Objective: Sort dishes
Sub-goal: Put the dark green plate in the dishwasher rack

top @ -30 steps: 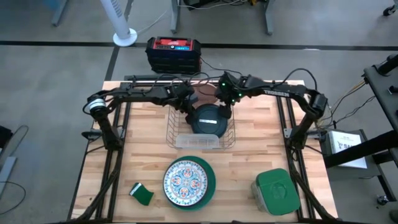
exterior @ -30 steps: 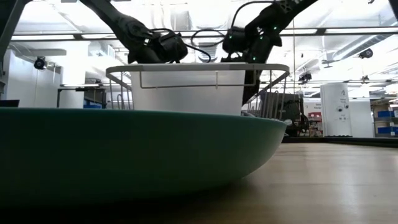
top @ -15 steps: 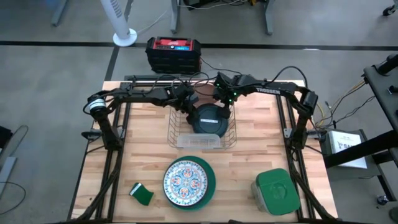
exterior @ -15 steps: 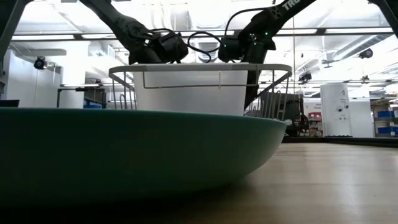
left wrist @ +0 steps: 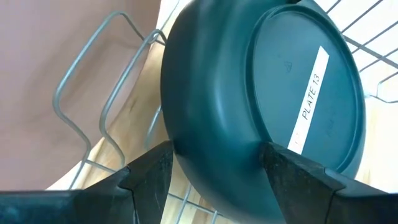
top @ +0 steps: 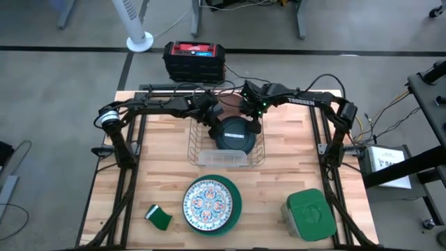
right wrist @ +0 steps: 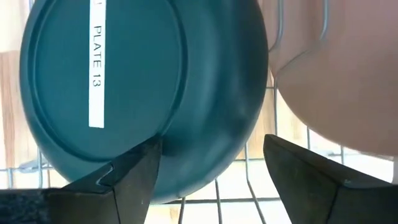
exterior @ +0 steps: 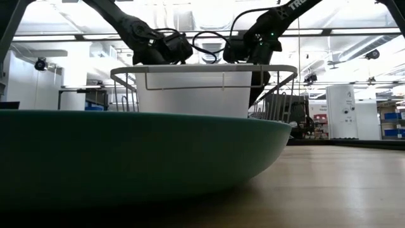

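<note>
- Dark teal plate (top: 233, 132): deep blue-green underside with a white strip label printed in dark letters.
- Salmon-pink plate (right wrist: 336, 74): plain pale pink surface beside the dark teal plate.
- Patterned plate (top: 207, 203): white ground with blue and red ornament in a radial design.
- Bright teal-green plate (top: 236, 203): solid green rim showing under the patterned plate.
- Wire rack (top: 197, 143): silver-grey wire.
- Container (top: 309, 213): green lid.
- Sponge (top: 159, 217): dark green.
- Counter (top: 279, 188): light wood planks.
- Case (top: 194, 60): black with red top, on the grey floor.
</note>
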Controlling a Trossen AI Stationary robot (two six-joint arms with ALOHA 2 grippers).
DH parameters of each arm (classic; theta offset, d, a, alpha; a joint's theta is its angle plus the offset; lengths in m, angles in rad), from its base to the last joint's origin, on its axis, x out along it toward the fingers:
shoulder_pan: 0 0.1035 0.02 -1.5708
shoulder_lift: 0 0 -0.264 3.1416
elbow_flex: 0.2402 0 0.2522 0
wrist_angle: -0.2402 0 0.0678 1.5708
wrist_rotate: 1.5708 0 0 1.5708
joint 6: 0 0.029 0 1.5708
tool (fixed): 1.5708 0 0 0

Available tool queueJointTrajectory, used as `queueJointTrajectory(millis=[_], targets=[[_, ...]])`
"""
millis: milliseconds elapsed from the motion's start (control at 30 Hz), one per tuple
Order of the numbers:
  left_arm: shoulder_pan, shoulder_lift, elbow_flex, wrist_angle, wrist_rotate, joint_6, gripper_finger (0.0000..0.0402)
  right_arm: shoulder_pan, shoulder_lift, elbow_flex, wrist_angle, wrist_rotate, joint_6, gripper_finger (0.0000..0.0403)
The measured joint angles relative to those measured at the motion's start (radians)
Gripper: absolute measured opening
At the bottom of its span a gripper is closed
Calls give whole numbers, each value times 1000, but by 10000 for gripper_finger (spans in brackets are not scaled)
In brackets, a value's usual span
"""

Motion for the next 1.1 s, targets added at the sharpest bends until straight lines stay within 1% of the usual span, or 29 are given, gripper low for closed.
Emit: queueJointTrajectory(millis=[100, 200, 300, 500, 633, 733, 933, 1100], targets=[[0, -3, 1, -11, -17, 7, 239, -2, 0, -5, 11, -13, -2, 265], [-2, 0, -2, -21, -45, 3, 239, -14, -1, -8, 19, -74, 8, 255], [-2, 7, -11, -18, -61, -6, 239, -27, 5, -8, 22, -117, 54, 247], [-2, 27, -14, -16, -63, -8, 239, -38, 24, -9, 37, -129, 98, 238], [-4, 34, -14, -10, -64, -11, 236, -46, 37, -9, 49, -185, 110, 239], [-4, 34, -14, -9, -66, -16, 233, -52, 47, -4, 62, -206, 146, 238], [-5, 36, -15, -1, -81, -20, 232, -68, 39, -6, 60, -221, 161, 220], [-5, 27, -15, -1, -88, -18, 232, -87, 21, -7, 55, -276, 160, 210]])
